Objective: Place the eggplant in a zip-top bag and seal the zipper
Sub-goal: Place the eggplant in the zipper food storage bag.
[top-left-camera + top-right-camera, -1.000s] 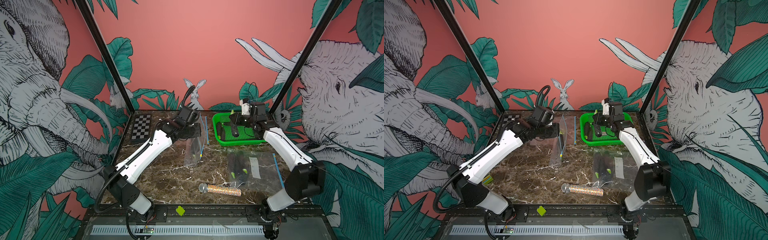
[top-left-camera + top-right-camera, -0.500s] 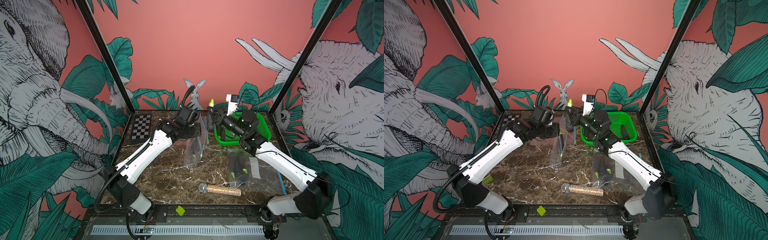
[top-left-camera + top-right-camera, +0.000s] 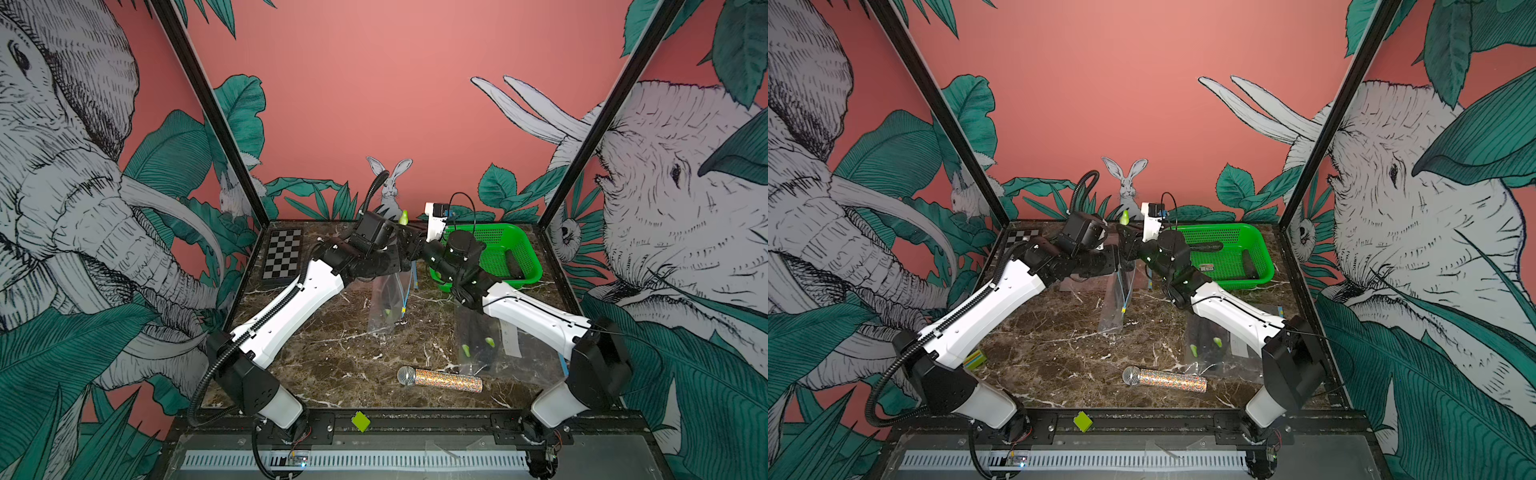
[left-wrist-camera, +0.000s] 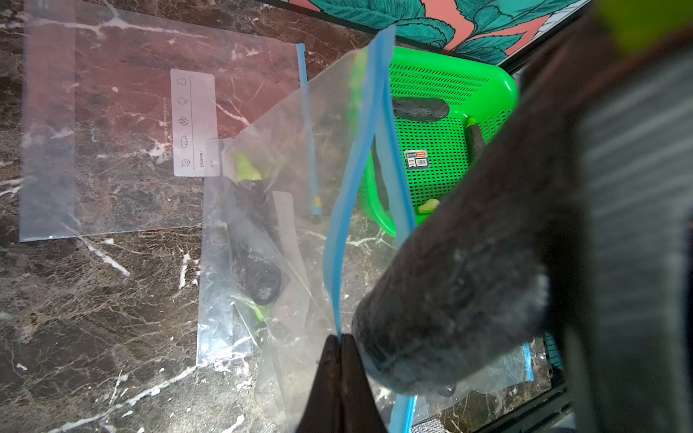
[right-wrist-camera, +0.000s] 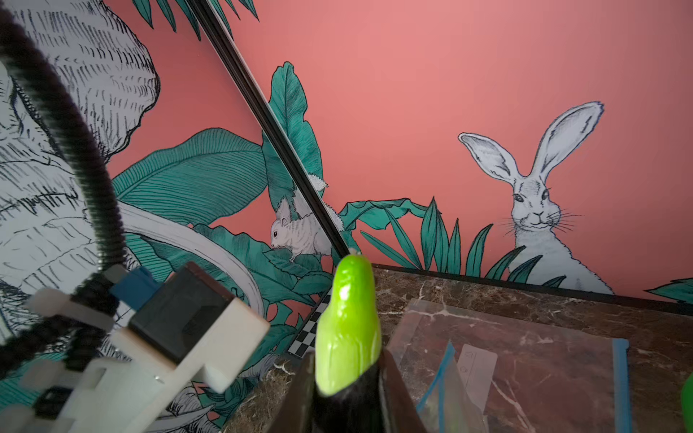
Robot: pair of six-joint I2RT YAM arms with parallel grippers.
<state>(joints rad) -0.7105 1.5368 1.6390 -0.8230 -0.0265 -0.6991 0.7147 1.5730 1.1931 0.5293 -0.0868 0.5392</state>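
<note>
Marbled counter, glittery microphone at lower centre. Beyond it we see the left tool pinched together on the zip-top bag rim, and the right tool clamped on the eggplant beside that rim, mid-frame.

Coral jungle-mural walls around a dark veined marble tabletop.
</note>
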